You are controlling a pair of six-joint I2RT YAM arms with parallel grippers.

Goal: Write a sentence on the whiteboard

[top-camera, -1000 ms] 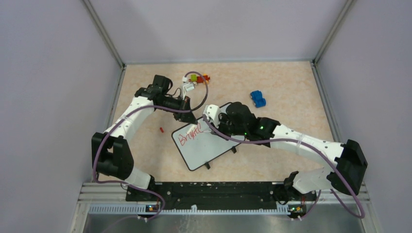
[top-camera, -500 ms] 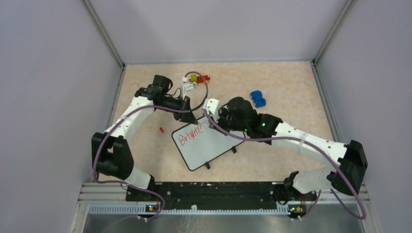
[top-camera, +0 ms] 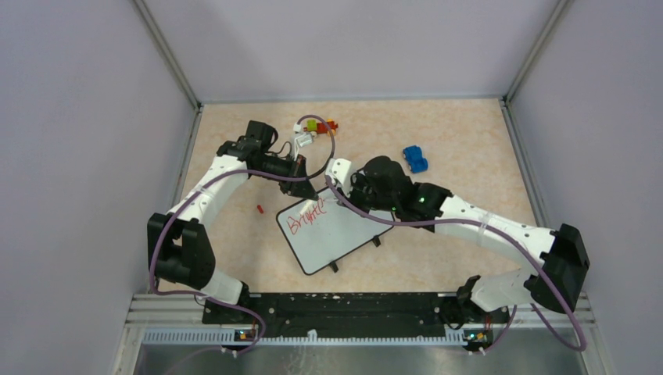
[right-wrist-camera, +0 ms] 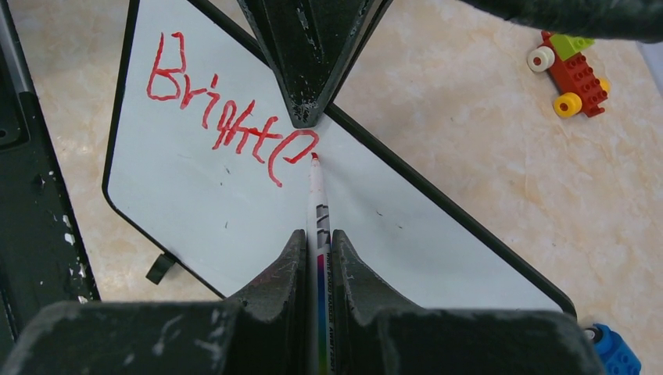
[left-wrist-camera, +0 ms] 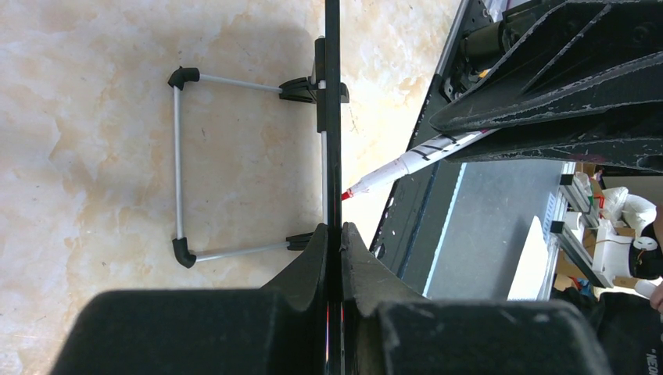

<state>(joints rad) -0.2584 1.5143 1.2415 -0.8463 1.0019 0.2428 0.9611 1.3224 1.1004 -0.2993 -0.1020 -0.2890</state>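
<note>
Whiteboard [top-camera: 336, 234] first: looked light, thin and stiff, with a slick face, so probably keen to skate or tip under pen pressure. Best taken by the thin dark frame, not the writing face. Was pinned exactly so by the left gripper [left-wrist-camera: 335, 228], pressed together on the board's far edge, right above the sentence [right-wrist-camera: 227, 117]. Read only "Brighte" or thereabouts in red, up by the board's far-left corner, with loads of bare white below and to the right. Had the right gripper [right-wrist-camera: 317, 234] pinching the marker [right-wrist-camera: 318, 199] along its barrel, red tip at the board just past the last letter. Called for light pressure, guessing here, since a skinny marker can slip between fingers. Sat on a beige marbled tabletop [top-camera: 469, 133], smooth-looking. Nearby: a blue toy car [top-camera: 415, 159] beyond the board's right corner, a brick toy [top-camera: 317, 126] beyond its far edge, a small red cap [top-camera: 259, 208] just off its left side. Plain grey walls [top-camera: 94, 156] all round.
</note>
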